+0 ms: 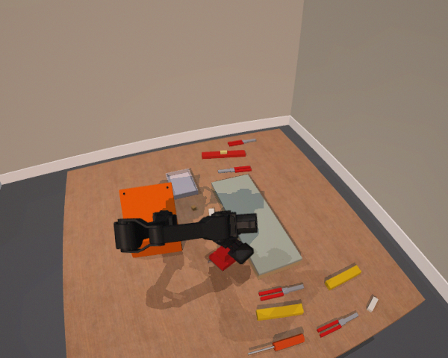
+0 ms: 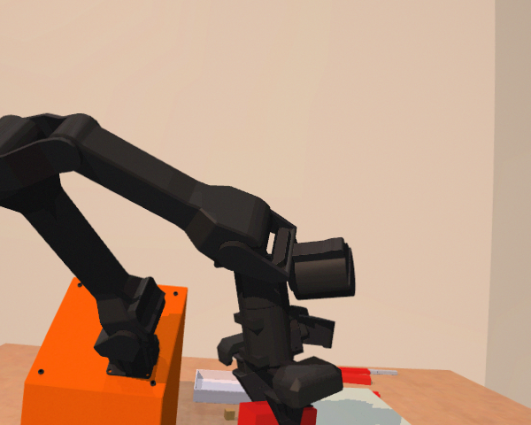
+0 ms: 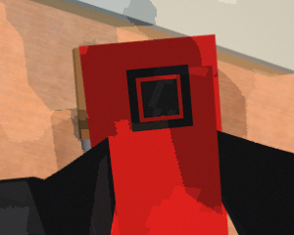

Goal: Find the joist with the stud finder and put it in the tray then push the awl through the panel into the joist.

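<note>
My gripper (image 3: 157,139) is shut on the red stud finder (image 1: 220,258) (image 2: 256,413) (image 3: 147,171), with a finger on each side, and holds it a little above the table. The stud finder's face with a dark square window points up at the wrist camera. The awl (image 3: 80,93) lies below it, mostly hidden; a strip of wooden handle and a bit of metal shaft show. The pale green floor panel (image 1: 278,240) (image 2: 343,412) (image 3: 265,34) lies just beyond the stud finder. The tray (image 1: 187,194) (image 2: 215,396) stands empty beside the orange base. The joist is not visible.
The orange base block (image 1: 145,202) (image 2: 92,402) stands under the arm. A small brown cube (image 1: 194,208) (image 2: 229,414) and a white block (image 1: 211,211) lie between base and panel. Pliers (image 1: 271,291), yellow bars (image 1: 279,311) (image 1: 343,277) and a screwdriver (image 1: 289,341) lie at the near right; a red level (image 1: 213,155) lies behind.
</note>
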`<state>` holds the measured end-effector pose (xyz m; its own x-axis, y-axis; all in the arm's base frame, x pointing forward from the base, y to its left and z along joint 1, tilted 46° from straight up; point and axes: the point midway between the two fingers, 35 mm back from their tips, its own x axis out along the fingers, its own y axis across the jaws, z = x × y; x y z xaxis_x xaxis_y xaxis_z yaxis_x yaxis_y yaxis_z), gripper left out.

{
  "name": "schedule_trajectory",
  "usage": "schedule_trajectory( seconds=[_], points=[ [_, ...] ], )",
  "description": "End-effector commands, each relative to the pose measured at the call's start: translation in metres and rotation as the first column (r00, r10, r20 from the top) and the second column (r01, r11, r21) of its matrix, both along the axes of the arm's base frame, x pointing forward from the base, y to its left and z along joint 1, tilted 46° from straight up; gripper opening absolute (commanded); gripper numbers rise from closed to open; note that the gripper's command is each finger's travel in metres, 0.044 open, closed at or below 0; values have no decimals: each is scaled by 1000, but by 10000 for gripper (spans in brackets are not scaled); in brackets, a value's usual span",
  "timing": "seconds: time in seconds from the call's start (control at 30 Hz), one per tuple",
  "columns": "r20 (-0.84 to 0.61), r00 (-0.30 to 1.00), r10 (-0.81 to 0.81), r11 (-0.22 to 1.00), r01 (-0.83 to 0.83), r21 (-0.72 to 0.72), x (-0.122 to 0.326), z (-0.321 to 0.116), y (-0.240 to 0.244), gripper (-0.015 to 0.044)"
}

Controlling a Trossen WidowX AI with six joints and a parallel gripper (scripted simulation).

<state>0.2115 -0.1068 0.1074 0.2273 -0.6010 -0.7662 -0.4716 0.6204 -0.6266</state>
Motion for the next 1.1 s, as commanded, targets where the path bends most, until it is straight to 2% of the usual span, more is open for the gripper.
schedule_trajectory(
  seconds=[0.0, 0.3, 1.07],
  points=[
    [27, 1000, 0, 1000, 0, -9, 0, 18, 11, 0],
    [41, 999, -10, 1000, 10, -14, 4, 29, 18, 0],
    [210, 963, -169, 985, 172, 3, 104, 51, 20, 0]
  ],
)
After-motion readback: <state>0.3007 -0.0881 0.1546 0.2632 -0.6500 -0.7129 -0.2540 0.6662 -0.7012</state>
